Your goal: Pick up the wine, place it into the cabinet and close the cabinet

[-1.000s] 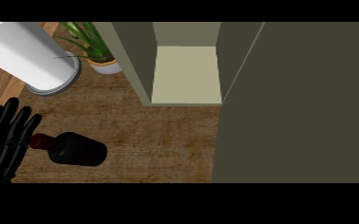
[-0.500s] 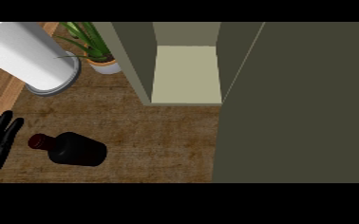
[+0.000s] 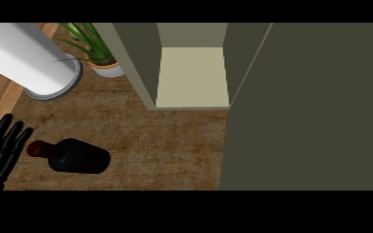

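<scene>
A dark wine bottle (image 3: 79, 156) with a red-brown neck stands on the wooden counter at the lower left. My left hand (image 3: 9, 143) shows at the left edge, fingers straight and pointing up, just beside the bottle's neck and apart from it. The cabinet (image 3: 191, 76) stands open at the top centre, its pale shelf bare. Its open door (image 3: 299, 108) fills the right side of the view. My right hand is out of sight.
A large white cylinder (image 3: 36, 61) on a grey base stands at the upper left. Beside it sits a small potted plant (image 3: 98, 54), close to the cabinet's left wall. Bare counter lies between the bottle and the cabinet.
My left hand slid left toward the edge, then came back a little to the right. The bottle and cabinet have not moved.
</scene>
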Controlling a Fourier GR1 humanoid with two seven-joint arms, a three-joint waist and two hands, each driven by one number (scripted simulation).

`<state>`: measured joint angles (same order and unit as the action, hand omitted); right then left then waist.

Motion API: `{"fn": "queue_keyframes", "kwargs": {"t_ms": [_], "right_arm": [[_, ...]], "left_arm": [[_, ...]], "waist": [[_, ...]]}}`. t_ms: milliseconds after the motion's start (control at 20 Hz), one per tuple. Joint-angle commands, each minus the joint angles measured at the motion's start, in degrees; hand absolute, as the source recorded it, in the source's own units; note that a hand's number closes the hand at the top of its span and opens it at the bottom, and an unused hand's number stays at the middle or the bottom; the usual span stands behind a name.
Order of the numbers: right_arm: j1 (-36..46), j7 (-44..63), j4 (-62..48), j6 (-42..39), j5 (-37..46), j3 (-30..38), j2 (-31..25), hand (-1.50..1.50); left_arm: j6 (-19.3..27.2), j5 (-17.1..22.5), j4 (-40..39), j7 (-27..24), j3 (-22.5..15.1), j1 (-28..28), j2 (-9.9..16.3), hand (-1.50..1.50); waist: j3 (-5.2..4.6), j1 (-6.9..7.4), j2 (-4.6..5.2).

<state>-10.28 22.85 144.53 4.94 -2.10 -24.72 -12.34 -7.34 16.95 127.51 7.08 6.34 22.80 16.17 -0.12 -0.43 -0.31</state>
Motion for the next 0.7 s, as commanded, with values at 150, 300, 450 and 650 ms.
{"fn": "queue_keyframes", "kwargs": {"t_ms": [150, 300, 450, 650], "right_arm": [[0.9, 10.1, 14.7, 2.0, 0.2, -0.7, -1.5, -1.5], [-2.1, 5.7, 13.7, 1.3, -0.2, -0.9, -1.8, -1.5], [1.1, 6.3, 11.3, 2.0, -0.9, 0.8, -1.2, -1.5], [-0.6, 8.4, 14.7, 1.8, -1.0, 0.6, -2.9, -1.5]], "left_arm": [[-4.3, -0.1, -9.8, -5.7, 2.5, -2.2, -0.1, -1.5], [-6.7, 1.3, -15.7, -7.1, 5.8, -3.7, 1.9, -1.5], [-4.4, -5.4, -21.9, -11.0, 2.3, -7.7, -1.4, -1.5], [-6.5, -3.9, -23.1, -13.3, 4.7, -5.4, -1.0, -1.5]], "waist": [[0.0, -0.16, 0.17], [0.05, -0.58, 0.12], [0.05, -0.47, 0.29], [0.06, -0.19, 0.13]]}}
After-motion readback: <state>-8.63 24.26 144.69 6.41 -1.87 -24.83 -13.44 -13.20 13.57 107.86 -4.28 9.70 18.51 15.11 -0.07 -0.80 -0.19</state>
